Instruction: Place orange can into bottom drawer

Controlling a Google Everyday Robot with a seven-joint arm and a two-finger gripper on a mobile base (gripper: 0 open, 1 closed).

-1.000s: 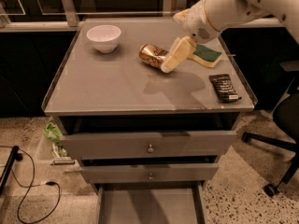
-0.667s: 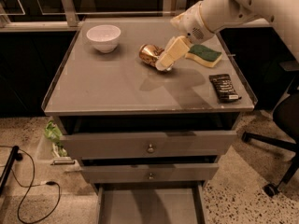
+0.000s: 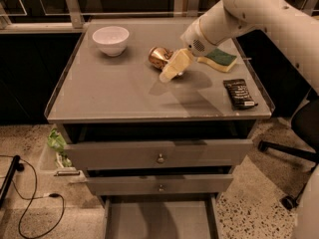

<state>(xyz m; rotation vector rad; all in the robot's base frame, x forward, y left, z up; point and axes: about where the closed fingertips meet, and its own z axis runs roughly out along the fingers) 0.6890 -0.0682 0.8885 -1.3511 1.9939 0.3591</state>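
The orange can [image 3: 158, 57] lies on its side on the grey cabinet top [image 3: 114, 93], right of centre towards the back. It is shiny gold-orange with its end facing left. My gripper [image 3: 173, 67] comes down from the right and sits at the can's right end, covering that part of it. The can rests on the top. The bottom drawer [image 3: 159, 218] is pulled out below the two knobbed drawers, a shallow grey tray with a bare floor.
A white bowl [image 3: 110, 39] stands at the back left of the top. A green-and-yellow sponge [image 3: 219, 59] lies behind my arm. A black snack packet [image 3: 239, 93] lies near the right edge. An office chair base [image 3: 289, 153] is on the floor at right, a cable [image 3: 30, 208] at left.
My gripper has shifted a little to the left and lower around the can's right end. The can stays in about the same place.
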